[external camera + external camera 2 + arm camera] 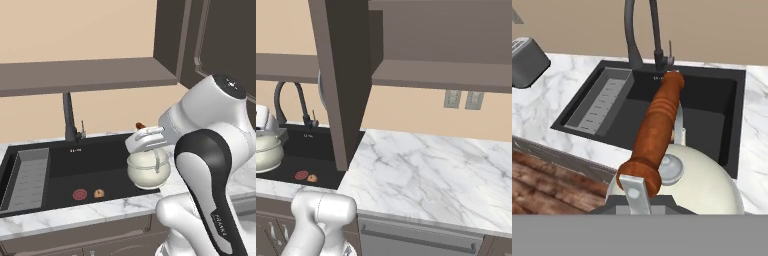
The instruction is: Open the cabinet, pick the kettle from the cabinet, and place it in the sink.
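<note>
Sink (60, 170) rim beneath hand-held (145, 140) kettle (148, 170)

The sink (65, 170) sits sunk into the counter (421, 170), with the draining section (27, 177) at its left end and the faucet (70, 117) behind it at the back rim. The kettle (148, 169) hangs over the sink's right edge, under the gripper (145, 140). Two small things (87, 194) lie in the basin near its front. The cabinet (346, 75) is up above, door swung out over the sink's right side.
</note>
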